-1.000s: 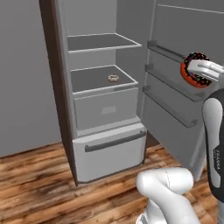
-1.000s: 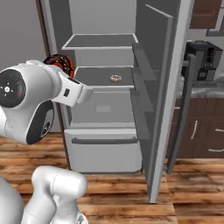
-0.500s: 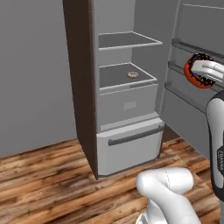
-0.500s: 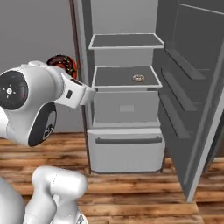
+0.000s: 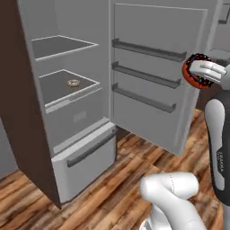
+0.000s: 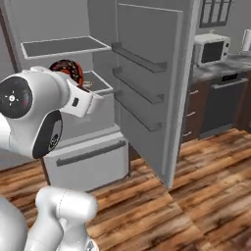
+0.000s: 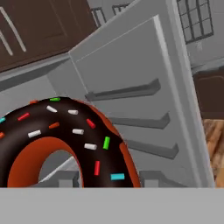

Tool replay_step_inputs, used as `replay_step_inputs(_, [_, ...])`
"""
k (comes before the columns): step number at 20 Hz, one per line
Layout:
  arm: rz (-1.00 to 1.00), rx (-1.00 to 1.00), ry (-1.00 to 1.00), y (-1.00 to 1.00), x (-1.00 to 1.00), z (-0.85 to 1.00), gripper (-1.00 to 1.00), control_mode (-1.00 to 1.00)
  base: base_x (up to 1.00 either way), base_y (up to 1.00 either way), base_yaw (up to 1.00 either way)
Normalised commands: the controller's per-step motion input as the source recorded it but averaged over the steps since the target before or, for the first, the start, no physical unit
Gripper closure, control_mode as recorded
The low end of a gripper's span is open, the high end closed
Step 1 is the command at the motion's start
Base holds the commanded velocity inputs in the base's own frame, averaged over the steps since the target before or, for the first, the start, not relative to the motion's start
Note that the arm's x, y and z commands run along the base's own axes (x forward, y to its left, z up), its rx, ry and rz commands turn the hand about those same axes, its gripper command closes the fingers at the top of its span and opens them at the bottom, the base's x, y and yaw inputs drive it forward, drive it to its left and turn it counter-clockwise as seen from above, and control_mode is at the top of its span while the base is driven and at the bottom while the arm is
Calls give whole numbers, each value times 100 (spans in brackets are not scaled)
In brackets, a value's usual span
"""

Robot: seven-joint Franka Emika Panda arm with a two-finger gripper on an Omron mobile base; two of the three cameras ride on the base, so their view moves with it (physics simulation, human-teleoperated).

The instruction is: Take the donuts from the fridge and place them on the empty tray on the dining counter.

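Glossy white arm (image 5: pixel 218 148), dark joints

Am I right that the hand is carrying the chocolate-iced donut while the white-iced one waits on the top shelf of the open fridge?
Not quite. The hand does carry the chocolate-iced donut and the fridge is open, but the left base view shows the pale donut on the second shelf, below the top shelf, which has nothing on it.

Kitchen: fridge (image 5: pixel 58 112), microwave (image 6: pixel 212 49), oven (image 6: pixel 220 105)
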Motion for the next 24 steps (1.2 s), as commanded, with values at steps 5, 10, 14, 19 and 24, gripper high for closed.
replay_step_inputs(5, [0, 0, 0, 0, 0, 0, 100, 100, 0, 0, -100])
replay_step_inputs(10, [0, 0, 0, 0, 0, 0, 100, 100, -2, 1, -100])
replay_step_inputs(14, [0, 0, 0, 0, 0, 0, 100, 100, -15, 5, -100])
replay_step_inputs(19, [0, 0, 0, 0, 0, 0, 100, 100, -19, -15, -86])
replay_step_inputs(24, [0, 0, 0, 0, 0, 0, 100, 100, -36, -77, -65])
